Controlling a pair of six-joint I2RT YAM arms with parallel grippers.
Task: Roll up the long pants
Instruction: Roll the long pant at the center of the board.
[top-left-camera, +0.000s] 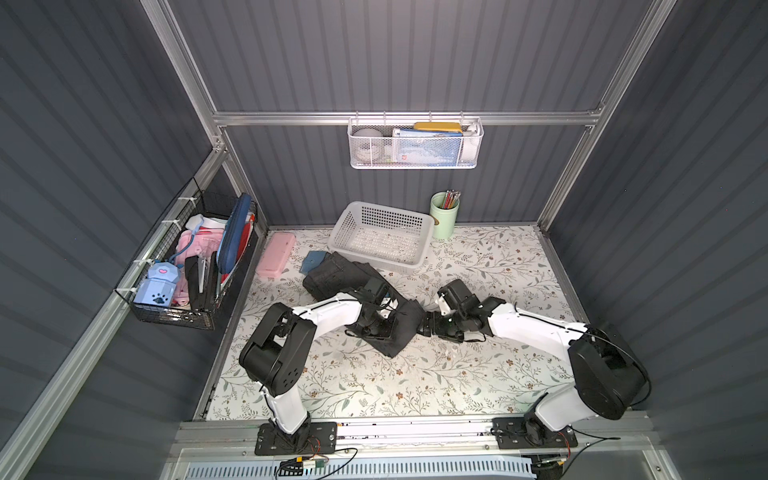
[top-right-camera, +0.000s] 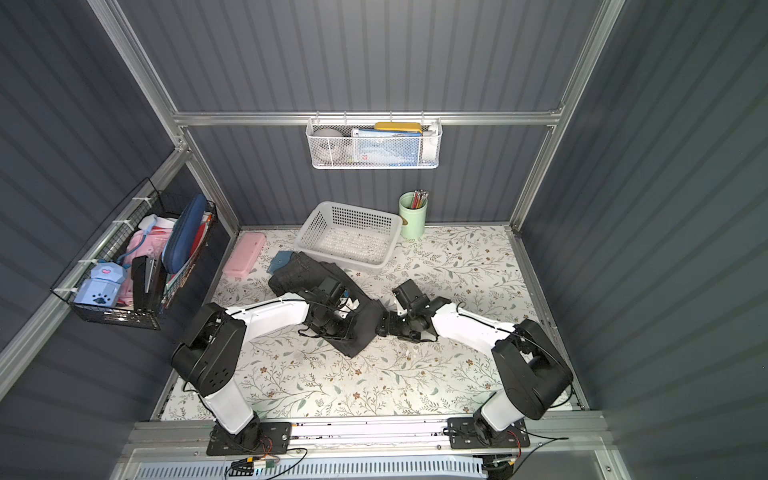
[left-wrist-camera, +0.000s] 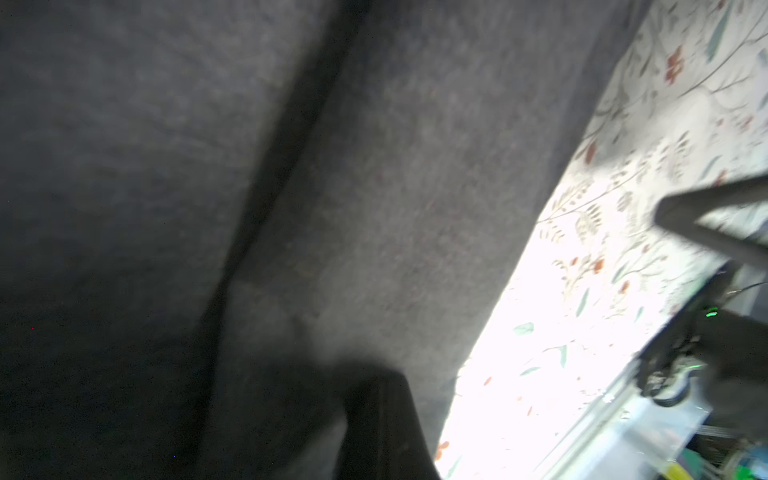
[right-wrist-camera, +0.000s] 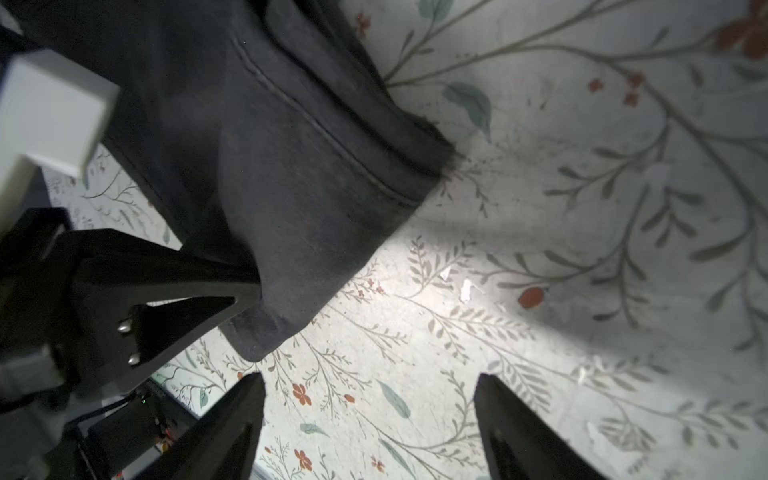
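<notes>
Long pants (top-left-camera: 332, 276) lie in a dark diagonal strip mid-table. The bunched end is at the left rear against the white basket (top-left-camera: 380, 237); the hem end points front-right.

- Left side: a black wire basket (top-left-camera: 178, 286) of odds and ends hangs on the left wall. A pink case (top-left-camera: 275, 254) and a blue cloth (top-left-camera: 313, 261) lie on the table, the cloth touching the bunched end.
- Left gripper (top-left-camera: 376, 330): set down on the hem half of the pants, jaws closed. It is unclear whether cloth is pinched between them.
- Right gripper (top-left-camera: 426, 326): just beside the hem edge, over bare table, jaws spread wide, holding nothing.
- Right rear: a green cup (top-left-camera: 444, 214) of pencils stands beside the white basket.

The right wrist view shows what the top views hide. The stitched hem (right-wrist-camera: 332, 137) lies flat, and one left finger (right-wrist-camera: 174, 266) meets a raised fold of denim. Both right fingers stand clear of the cloth. The left wrist view shows mostly blurred denim (left-wrist-camera: 415, 187).

The table (top-left-camera: 478, 374) has a pale floral cover. Dark ribbed walls on an aluminium frame enclose it. A white mesh basket (top-left-camera: 415, 143) hangs on the back rail.
</notes>
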